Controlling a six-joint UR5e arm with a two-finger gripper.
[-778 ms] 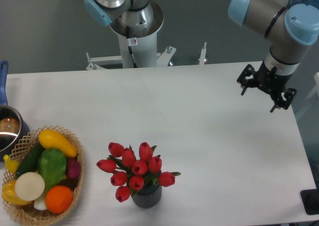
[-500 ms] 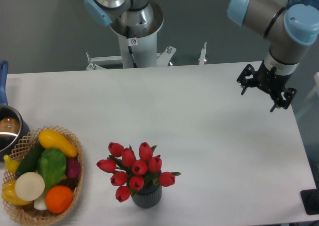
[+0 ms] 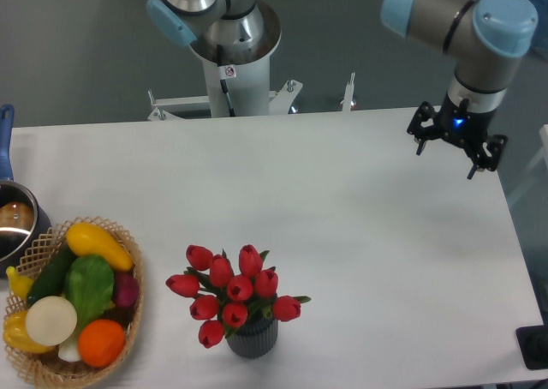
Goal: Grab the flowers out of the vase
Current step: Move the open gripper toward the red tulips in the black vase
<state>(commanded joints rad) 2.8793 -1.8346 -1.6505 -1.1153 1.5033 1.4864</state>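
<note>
Camera view: black two-finger gripper (image 3: pixel 455 143) hangs wide open and empty, far from the red tulip bunch (image 3: pixel 232 293) in its ribbed dark grey vase (image 3: pixel 252 338). Reach hasn't really started; next it needs to get above the buds and come down around the stems.

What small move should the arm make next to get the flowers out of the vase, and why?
Probably carry the gripper across toward the flowers. It hangs open and empty over the table's far right part, well away from the bunch, which stands upright in the vase near the front edge, untouched.
</note>
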